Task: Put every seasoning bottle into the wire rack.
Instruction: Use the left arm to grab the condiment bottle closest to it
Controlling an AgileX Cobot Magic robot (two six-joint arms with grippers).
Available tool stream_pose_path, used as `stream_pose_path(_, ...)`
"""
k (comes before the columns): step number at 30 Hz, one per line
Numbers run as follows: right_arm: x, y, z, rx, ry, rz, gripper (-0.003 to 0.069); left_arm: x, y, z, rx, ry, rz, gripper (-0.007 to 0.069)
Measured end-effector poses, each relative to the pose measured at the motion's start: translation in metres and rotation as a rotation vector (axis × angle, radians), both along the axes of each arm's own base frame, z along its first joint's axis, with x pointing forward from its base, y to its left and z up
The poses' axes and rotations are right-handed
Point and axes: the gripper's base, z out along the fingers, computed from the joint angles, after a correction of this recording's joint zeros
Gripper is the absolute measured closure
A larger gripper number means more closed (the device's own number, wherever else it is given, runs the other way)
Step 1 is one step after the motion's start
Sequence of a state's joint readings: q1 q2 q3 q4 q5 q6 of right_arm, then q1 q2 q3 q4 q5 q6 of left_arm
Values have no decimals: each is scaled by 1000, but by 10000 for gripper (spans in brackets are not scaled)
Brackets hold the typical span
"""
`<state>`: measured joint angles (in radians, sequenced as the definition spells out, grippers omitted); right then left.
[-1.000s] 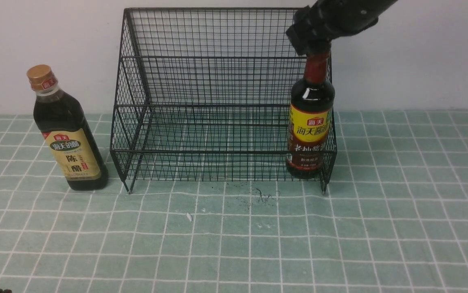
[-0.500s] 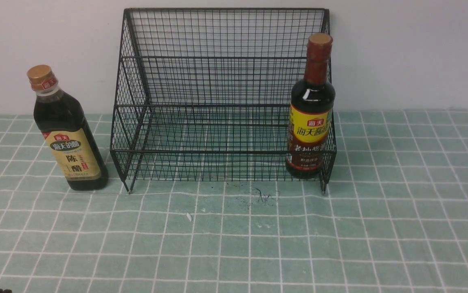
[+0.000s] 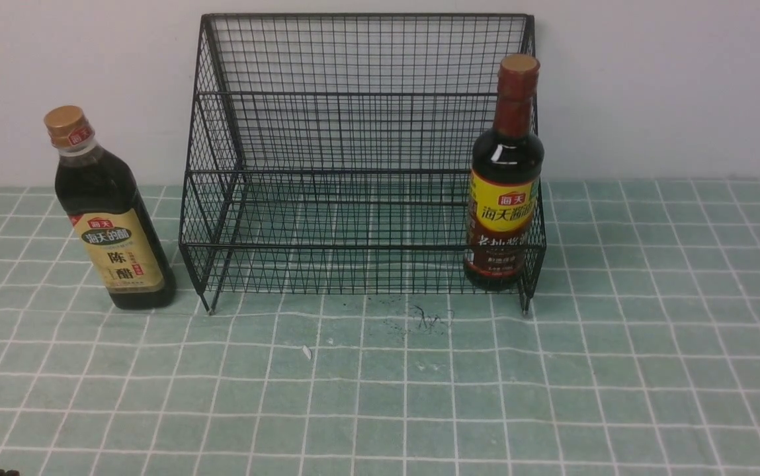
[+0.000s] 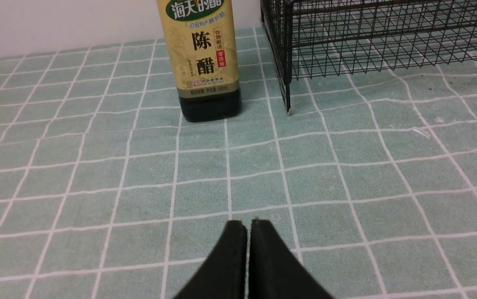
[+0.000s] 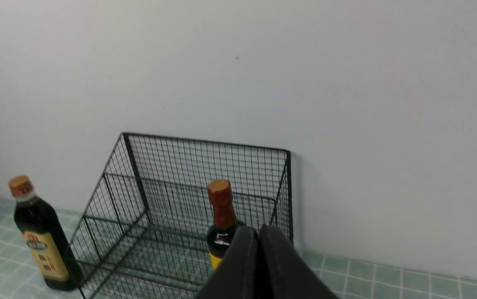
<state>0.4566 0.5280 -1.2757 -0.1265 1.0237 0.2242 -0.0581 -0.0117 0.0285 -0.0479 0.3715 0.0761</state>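
The black wire rack (image 3: 360, 99) stands against the wall. The brown-red-necked bottle with the yellow-and-maroon label (image 3: 504, 192) stands upright in the rack's lower tier at its right end; it also shows in the right wrist view (image 5: 221, 216). The gold-capped bottle with the beige label (image 3: 110, 225) stands upright on the cloth left of the rack, also in the left wrist view (image 4: 203, 54). My left gripper (image 4: 248, 224) is shut and empty, low over the cloth, well short of that bottle. My right gripper (image 5: 259, 230) is shut and empty, raised high, apart from the rack.
A green tiled cloth (image 3: 419, 396) covers the table. A white wall (image 3: 671, 86) rises right behind the rack. A small white scrap (image 3: 307, 352) and dark specks (image 3: 429, 320) lie in front of the rack. Neither gripper shows in the front view.
One second ago my right gripper was at the brown-red neck's cap in the rack. It has let go and risen out of the front view. The bottle stays standing.
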Motion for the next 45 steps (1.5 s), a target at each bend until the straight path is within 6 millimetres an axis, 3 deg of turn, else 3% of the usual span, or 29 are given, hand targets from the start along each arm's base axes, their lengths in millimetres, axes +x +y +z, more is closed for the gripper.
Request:
stream_pose_path(5,-17,-5,-54,82,-191,27,673,0,0,0,0,0,0,631)
stream_pose_path(12,-7,4,-116,133,-320,74,673,0,0,0,0,1,0,631)
stream_pose_path(17,2,9,-152,110,-257,80,673,0,0,0,0,1,0,631)
stream_pose_path(25,9,13,-167,103,-210,85,673,0,0,0,0,1,0,631)
stream_pose_path(30,14,14,-188,79,-168,58,673,0,0,0,0,1,0,631)
stream_pose_path(37,31,3,-268,-12,0,-288,673,0,0,0,0,1,0,631)
stream_pose_path(38,31,3,-270,-13,6,-295,673,0,0,0,0,1,0,631)
stream_pose_path(40,34,-2,-304,-30,101,-378,673,0,0,0,0,1,0,631)
stream_pose_path(45,34,-4,-310,-31,120,-417,673,0,0,0,0,2,0,631)
